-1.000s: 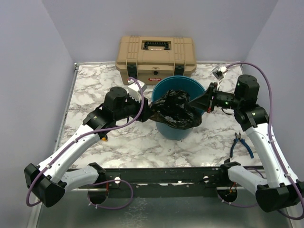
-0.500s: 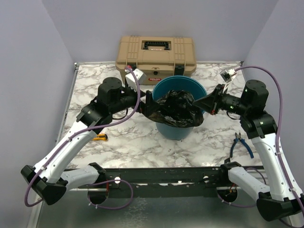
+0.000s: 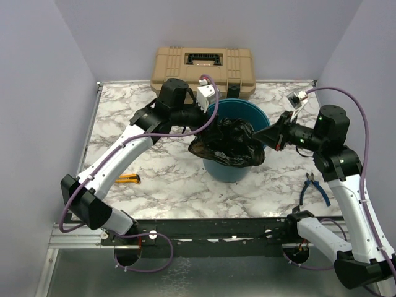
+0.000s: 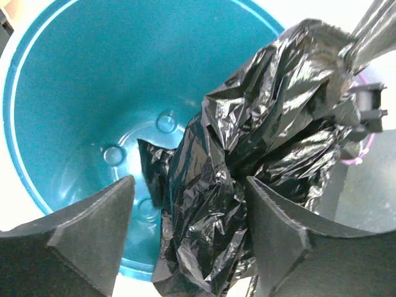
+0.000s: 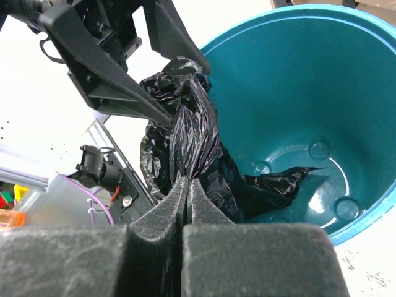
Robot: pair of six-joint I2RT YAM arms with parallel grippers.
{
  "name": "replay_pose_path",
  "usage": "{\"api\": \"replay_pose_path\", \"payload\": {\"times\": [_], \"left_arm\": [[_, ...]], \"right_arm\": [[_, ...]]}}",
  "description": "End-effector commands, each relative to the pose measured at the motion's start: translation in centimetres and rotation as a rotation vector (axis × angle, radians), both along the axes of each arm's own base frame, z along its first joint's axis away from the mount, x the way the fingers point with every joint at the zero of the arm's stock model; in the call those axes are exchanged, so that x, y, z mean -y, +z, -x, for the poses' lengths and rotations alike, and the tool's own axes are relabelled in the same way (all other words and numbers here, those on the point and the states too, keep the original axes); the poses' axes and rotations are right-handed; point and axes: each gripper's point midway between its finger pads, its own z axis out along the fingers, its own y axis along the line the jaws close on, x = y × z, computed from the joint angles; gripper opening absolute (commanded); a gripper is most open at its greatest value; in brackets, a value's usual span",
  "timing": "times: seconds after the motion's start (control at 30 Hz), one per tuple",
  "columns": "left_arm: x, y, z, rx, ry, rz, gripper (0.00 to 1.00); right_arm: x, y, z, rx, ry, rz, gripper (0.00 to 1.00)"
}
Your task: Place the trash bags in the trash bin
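Note:
The teal trash bin (image 3: 244, 111) stands mid-table. A crumpled black trash bag (image 3: 228, 147) hangs over its near rim, partly inside and partly draped down the outside. My right gripper (image 3: 263, 133) is shut on a twisted fold of the bag at the bin's right rim; the right wrist view shows the fingers (image 5: 187, 185) pinching the bag (image 5: 192, 130) over the bin (image 5: 297, 86). My left gripper (image 3: 211, 125) is open over the bin's left rim. In the left wrist view its gripper (image 4: 189, 229) straddles the bag (image 4: 260, 142) above the bin's floor (image 4: 80, 93).
A tan toolbox (image 3: 203, 73) stands right behind the bin. Blue-handled pliers (image 3: 314, 189) lie at the right, near my right arm. A yellow utility knife (image 3: 129, 179) lies at the front left. Walls close in the table on three sides.
My left arm has swung from the bin's left side up and back over its rim, and its jaws now stand open around the bag. The right gripper has kept its hold.

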Motion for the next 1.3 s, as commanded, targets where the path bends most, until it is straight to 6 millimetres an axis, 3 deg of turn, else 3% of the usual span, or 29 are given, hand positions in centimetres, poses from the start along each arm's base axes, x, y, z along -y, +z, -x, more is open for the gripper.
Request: {"api": "replay_pose_path", "payload": {"times": [0.0, 0.13, 0.23, 0.5, 0.6, 0.73, 0.87, 0.93, 1.0, 1.13, 1.27], "left_arm": [[-0.4, 1.0, 0.6, 0.041, -0.066, -0.022, 0.61], [-0.8, 1.1, -0.6, 0.071, -0.011, -0.045, 0.25], [-1.4, 1.3, -1.7, 0.091, 0.054, -0.059, 0.17], [-3.5, 2.1, -4.3, 0.133, 0.209, -0.051, 0.09], [-4.0, 2.6, -4.9, 0.139, 0.237, -0.035, 0.22], [-4.1, 2.4, -5.4, 0.131, 0.247, -0.034, 0.23], [-3.1, 2.7, -4.5, 0.105, 0.172, 0.002, 0.20], [-2.9, 2.7, -4.2, 0.105, 0.154, 0.006, 0.13], [-2.9, 2.8, -4.0, 0.109, 0.144, 0.009, 0.10], [-2.8, 3.1, -3.7, 0.113, 0.124, 0.017, 0.09], [-2.6, 3.4, -3.5, 0.116, 0.107, 0.027, 0.06]], "right_arm": [[0.8, 1.0, -0.1, 0.031, -0.056, 0.019, 0.01], [2.2, 0.2, -2.0, -0.005, -0.191, 0.053, 0.01], [4.0, -0.9, -3.8, -0.048, -0.333, 0.097, 0.01], [7.9, -2.5, -7.3, -0.061, -0.608, 0.170, 0.01], [9.0, -2.1, -8.3, -0.037, -0.685, 0.164, 0.01], [10.0, -1.6, -9.1, -0.016, -0.758, 0.158, 0.01], [5.9, -0.2, -8.1, 0.043, -0.502, 0.106, 0.03], [5.3, 0.6, -7.7, 0.066, -0.464, 0.090, 0.34], [4.4, 1.5, -7.1, 0.097, -0.392, 0.085, 0.50], [0.8, 3.3, -5.1, 0.109, -0.122, 0.031, 0.66], [-0.7, 2.4, -5.2, 0.070, 0.005, 0.028, 0.76]]}}
